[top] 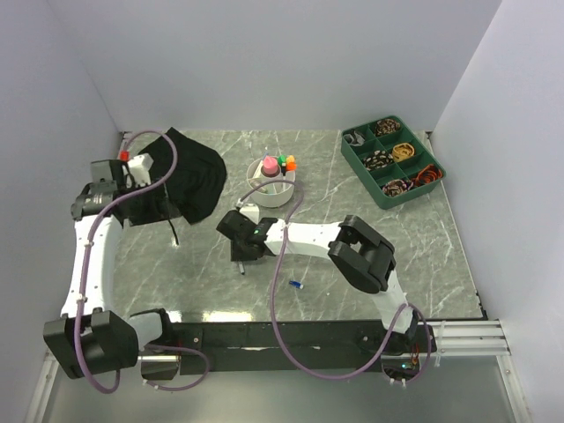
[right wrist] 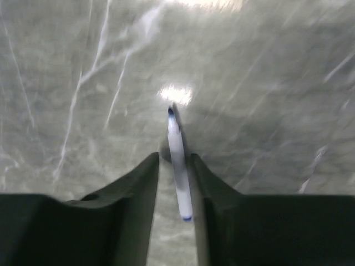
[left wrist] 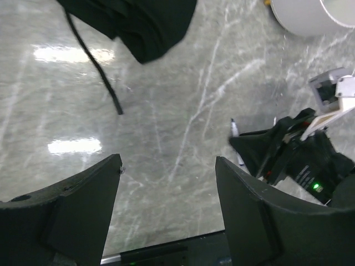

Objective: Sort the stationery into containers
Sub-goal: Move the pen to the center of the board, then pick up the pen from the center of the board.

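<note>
A thin white pen (right wrist: 178, 160) is near the white bowl (top: 275, 199).

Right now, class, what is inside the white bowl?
A pink-capped bottle, a green highlighter and an orange highlighter stand in the bowl. Its wall hides their lower parts and the bottom.

A glossy tabletop (top: 423, 256) in a grey-green marble pattern with pale veins fills the scene and reflects bright patches of overhead light (left wrist: 75, 146). Plain white walls enclose it on three sides: a back wall (top: 282, 62), a left wall (top: 44, 132) and a right wall (top: 511, 159). A black rail (top: 238, 335) runs along the near edge.
</note>
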`<state>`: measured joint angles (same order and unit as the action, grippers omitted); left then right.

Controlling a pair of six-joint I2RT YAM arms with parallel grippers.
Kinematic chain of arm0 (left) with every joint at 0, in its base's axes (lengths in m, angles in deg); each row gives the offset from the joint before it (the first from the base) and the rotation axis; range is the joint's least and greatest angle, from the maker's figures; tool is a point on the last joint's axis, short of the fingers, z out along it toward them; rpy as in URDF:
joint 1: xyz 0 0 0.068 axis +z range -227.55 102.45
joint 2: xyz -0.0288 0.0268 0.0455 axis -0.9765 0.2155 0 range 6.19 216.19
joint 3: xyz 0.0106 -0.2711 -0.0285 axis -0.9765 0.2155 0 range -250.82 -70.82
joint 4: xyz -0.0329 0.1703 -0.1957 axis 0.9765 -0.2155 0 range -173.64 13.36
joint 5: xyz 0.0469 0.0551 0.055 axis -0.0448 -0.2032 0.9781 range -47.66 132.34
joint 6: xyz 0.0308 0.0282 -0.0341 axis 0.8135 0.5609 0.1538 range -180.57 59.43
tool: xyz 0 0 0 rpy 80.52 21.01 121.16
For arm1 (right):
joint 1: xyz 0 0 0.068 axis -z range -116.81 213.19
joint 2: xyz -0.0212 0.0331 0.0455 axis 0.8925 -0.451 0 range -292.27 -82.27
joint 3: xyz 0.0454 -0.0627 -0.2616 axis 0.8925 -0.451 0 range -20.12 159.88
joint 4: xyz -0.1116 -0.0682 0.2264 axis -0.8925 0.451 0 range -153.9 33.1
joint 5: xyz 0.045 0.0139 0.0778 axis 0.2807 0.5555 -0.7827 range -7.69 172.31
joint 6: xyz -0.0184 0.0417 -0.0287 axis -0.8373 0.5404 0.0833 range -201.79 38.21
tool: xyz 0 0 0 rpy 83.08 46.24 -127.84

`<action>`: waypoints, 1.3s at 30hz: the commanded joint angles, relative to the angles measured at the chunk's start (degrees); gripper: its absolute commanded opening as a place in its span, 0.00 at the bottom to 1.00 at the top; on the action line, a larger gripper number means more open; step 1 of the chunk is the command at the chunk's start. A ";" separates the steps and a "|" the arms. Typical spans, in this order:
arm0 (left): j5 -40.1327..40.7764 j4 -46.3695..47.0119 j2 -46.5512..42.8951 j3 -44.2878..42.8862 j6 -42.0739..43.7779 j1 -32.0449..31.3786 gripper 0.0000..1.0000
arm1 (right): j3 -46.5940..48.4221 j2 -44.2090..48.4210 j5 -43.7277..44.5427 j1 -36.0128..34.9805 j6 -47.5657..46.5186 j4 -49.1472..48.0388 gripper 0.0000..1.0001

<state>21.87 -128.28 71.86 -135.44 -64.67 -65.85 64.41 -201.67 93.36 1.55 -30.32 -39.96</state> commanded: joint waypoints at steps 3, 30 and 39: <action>2.80 -0.30 1.04 -0.68 -7.22 -5.01 0.75 | 2.66 3.19 -0.94 0.64 -2.06 6.73 0.46; 11.50 9.10 22.30 8.81 -28.77 -32.53 0.53 | -25.37 46.52 -3.66 30.44 -24.65 -4.60 0.54; 17.39 7.25 27.50 7.14 -29.56 -35.00 0.48 | -27.40 48.91 -6.30 34.83 -25.45 -8.21 0.55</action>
<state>35.13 -120.26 99.03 -126.20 -93.10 -101.00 36.80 -154.65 88.18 34.00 -54.83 -44.62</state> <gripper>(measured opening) 0.493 0.550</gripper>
